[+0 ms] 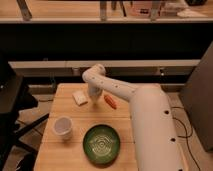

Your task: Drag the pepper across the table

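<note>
A small orange-red pepper [110, 102] lies on the wooden table [77, 118], a little right of its middle and toward the far edge. My white arm reaches in from the lower right and bends down over the table. The gripper [94, 94] hangs just left of the pepper, between it and a white block, with its tip close to the table top. It is beside the pepper and I cannot tell whether it touches it.
A small white block [79, 97] lies left of the gripper. A white cup [63, 127] stands at the front left. A green plate [101, 144] sits at the front middle. A dark chair [12, 107] stands left of the table.
</note>
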`<action>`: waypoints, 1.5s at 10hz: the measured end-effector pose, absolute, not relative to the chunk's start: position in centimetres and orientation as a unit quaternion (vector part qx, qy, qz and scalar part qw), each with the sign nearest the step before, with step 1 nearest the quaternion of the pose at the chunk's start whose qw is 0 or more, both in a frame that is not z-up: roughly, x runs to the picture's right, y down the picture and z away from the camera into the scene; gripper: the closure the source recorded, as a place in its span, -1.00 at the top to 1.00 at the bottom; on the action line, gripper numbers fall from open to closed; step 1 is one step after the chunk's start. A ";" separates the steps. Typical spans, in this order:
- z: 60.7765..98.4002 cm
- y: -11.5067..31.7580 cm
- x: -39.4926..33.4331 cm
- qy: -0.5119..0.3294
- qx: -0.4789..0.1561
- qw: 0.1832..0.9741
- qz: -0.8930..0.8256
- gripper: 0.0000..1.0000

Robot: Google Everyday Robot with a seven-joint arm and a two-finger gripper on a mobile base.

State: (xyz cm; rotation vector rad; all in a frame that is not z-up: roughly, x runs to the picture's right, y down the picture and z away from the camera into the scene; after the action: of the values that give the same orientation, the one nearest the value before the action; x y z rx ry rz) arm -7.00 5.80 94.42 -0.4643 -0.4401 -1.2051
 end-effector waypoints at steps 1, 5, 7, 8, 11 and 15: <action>93.7 5.3 -7.0 -0.211 -0.205 0.774 -0.561 -0.27; 92.2 5.1 -5.9 -0.205 -0.189 0.756 -0.592 0.50; 92.1 5.0 -3.9 -0.193 -0.192 0.754 -0.599 0.60; 92.0 4.9 -2.6 -0.187 -0.194 0.755 -0.598 0.60; 91.7 4.9 1.1 -0.166 -0.212 0.759 -0.593 0.60; 93.3 5.6 2.0 -0.173 -0.240 0.740 -0.604 0.60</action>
State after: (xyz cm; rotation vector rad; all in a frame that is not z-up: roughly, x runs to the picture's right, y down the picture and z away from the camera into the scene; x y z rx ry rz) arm 2.03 5.65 93.28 -0.5264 -0.3801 -1.3261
